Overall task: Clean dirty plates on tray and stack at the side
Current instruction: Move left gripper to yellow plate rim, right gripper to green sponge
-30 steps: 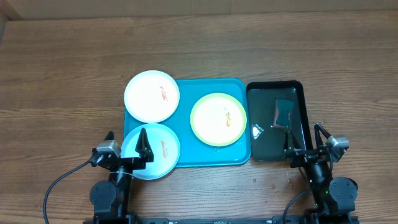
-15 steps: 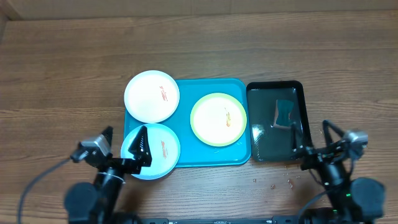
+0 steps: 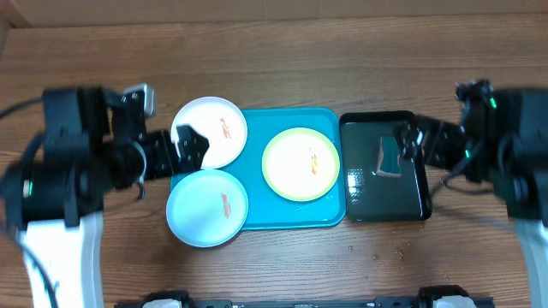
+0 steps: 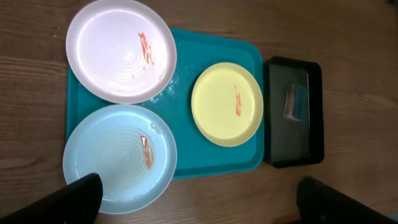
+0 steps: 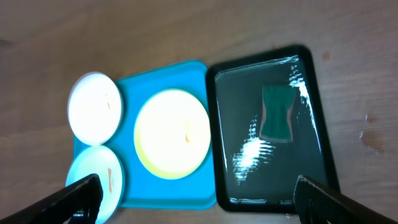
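Three plates lie on the turquoise tray point(image 3: 254, 124), each with a red-orange smear: white point(image 3: 210, 133) at the back left, pale blue point(image 3: 206, 207) at the front left, hanging over the tray's edge, and yellow-green point(image 3: 300, 163) in the middle. My left gripper point(image 3: 190, 144) hangs open high above the white plate's near edge. Its wrist view looks down on the white plate point(image 4: 121, 50), the blue plate point(image 4: 119, 158) and the yellow-green plate point(image 4: 227, 104). My right gripper point(image 3: 409, 144) is open above the black tray and holds nothing.
To the right of the turquoise tray, a narrow black tray point(image 3: 368, 192) holds a green sponge point(image 3: 391, 156). Small drops point(image 3: 377, 253) dot the wood in front of it. Bare wooden table surrounds both trays.
Both arms have risen from the table's front edge and swung back. They now hang high, the left over the white plate, the right over the black tray. Both grippers stayed open.
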